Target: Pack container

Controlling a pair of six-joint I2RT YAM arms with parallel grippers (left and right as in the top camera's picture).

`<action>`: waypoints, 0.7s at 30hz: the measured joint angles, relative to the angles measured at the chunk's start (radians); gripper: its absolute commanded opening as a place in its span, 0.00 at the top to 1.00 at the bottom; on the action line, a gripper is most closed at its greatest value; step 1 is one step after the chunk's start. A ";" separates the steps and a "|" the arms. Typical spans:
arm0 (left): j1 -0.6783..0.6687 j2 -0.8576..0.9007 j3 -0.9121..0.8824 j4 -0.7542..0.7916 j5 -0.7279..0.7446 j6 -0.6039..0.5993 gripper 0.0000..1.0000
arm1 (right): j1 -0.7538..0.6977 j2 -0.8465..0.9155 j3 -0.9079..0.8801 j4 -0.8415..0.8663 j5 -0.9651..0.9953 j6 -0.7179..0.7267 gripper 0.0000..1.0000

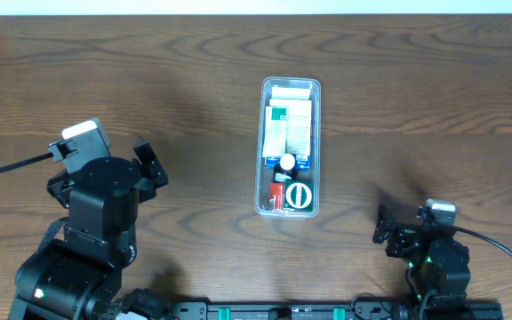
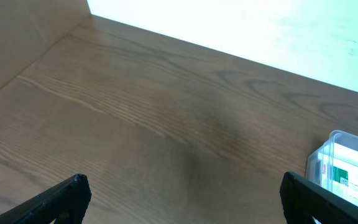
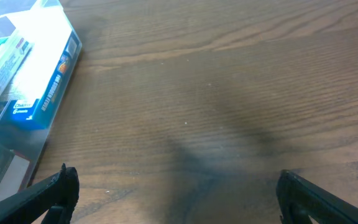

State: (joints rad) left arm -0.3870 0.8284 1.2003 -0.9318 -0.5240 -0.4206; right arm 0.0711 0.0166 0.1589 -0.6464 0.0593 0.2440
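black fingers of the left claw (image 2: 184, 182) stand wide apart at the two lower corners of its wrist view, with only bare wood-grain table (image 2: 135, 118) between them. from overhead the left claw (image 1: 149, 164) is well to the left of the container (image 1: 318, 151), apart from it. its wrist view catches just one rounded corner of the container (image 2: 340, 134) at the right edge.

the right claw (image 3: 176, 177) is spread wide too and holds nothing. from overhead the right claw (image 1: 385, 227) is off the container's near right corner, not touching it. its wrist view shows the clear wall of the container (image 3: 23, 149) on the left, with a blue box (image 3: 48, 87) behind it.

the container lies in the middle of the table (image 1: 149, 71), its long side running away from the robot. white and green boxes (image 1: 289, 120) fill its far half. toward its near end sit a small black-and-white cap (image 1: 287, 164), a red item (image 1: 276, 196) and a dark green box (image 1: 300, 194) with a white round mark, close together.
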 measured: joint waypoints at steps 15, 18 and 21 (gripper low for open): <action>0.055 -0.060 -0.013 -0.003 0.000 0.003 0.02 | 0.000 0.000 0.000 0.000 0.000 0.000 0.01; 0.117 -0.140 -0.048 0.012 0.008 0.003 0.02 | 0.000 0.000 0.000 0.000 0.000 0.000 0.01; 0.181 -0.251 -0.128 0.065 0.032 0.003 0.02 | 0.000 0.000 0.000 0.000 0.000 0.000 0.01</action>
State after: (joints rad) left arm -0.2062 0.5774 1.0725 -0.8665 -0.4919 -0.4175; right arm 0.0711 0.0162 0.1589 -0.6460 0.0593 0.2436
